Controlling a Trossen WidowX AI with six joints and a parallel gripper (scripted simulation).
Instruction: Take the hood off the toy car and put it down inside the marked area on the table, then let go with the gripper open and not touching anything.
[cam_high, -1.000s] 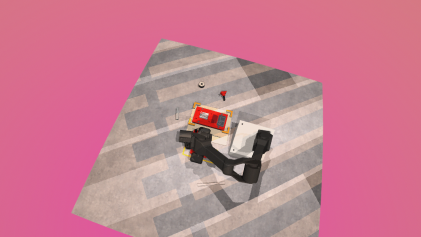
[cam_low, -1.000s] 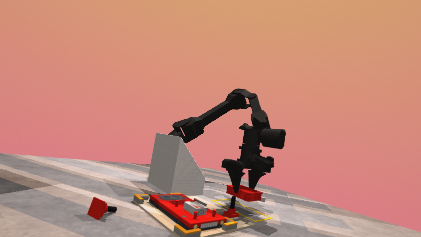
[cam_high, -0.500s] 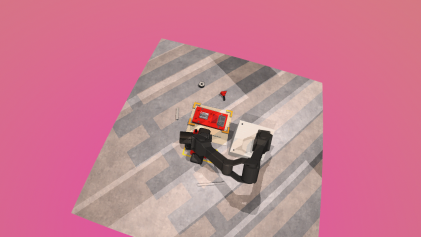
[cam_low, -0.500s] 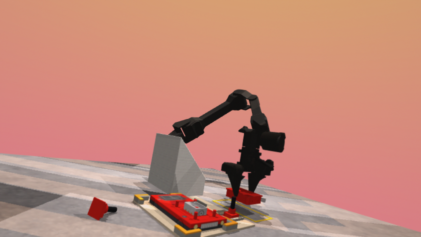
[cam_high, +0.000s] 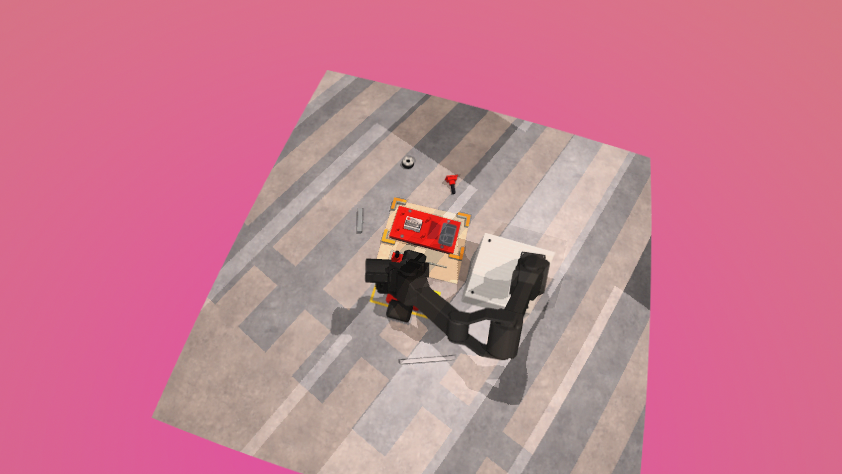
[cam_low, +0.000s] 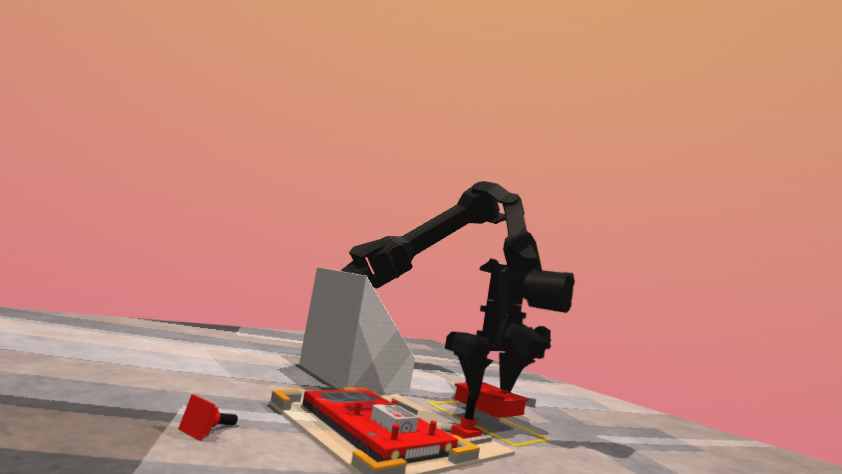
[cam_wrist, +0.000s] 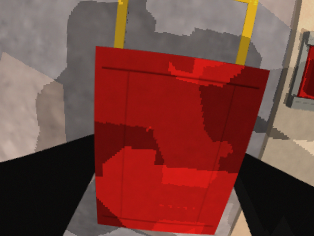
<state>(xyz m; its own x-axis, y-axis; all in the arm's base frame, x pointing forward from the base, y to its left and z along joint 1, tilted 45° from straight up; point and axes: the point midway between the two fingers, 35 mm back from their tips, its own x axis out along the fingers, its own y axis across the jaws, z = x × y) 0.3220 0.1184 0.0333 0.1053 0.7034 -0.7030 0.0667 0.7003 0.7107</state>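
Note:
The red hood (cam_low: 493, 401) (cam_wrist: 170, 110) is held level between the fingers of my gripper (cam_low: 489, 403) (cam_wrist: 168, 150), which is shut on its two long sides. The hood is low over the yellow outlined area (cam_high: 372, 294) (cam_low: 532, 442) (cam_wrist: 120, 25) and covers part of the outline in the wrist view. I cannot tell whether its underside touches the table. The arm hides most of the hood in the top view. The red toy car (cam_high: 424, 238) (cam_low: 338, 415) sits between orange corner brackets, with its front uncovered and a white engine block (cam_high: 412, 223) (cam_low: 395, 416) showing.
A small red piece (cam_high: 396, 257) (cam_low: 466, 429) (cam_wrist: 310, 75) stands beside the outline, overlapped by one finger in the exterior view. Another red piece with a black peg (cam_high: 451, 180) (cam_low: 198, 416) lies beyond the car. A wheel (cam_high: 407, 166) lies farther back. The arm's pale base block (cam_high: 492, 264) (cam_low: 332, 329) stands nearby.

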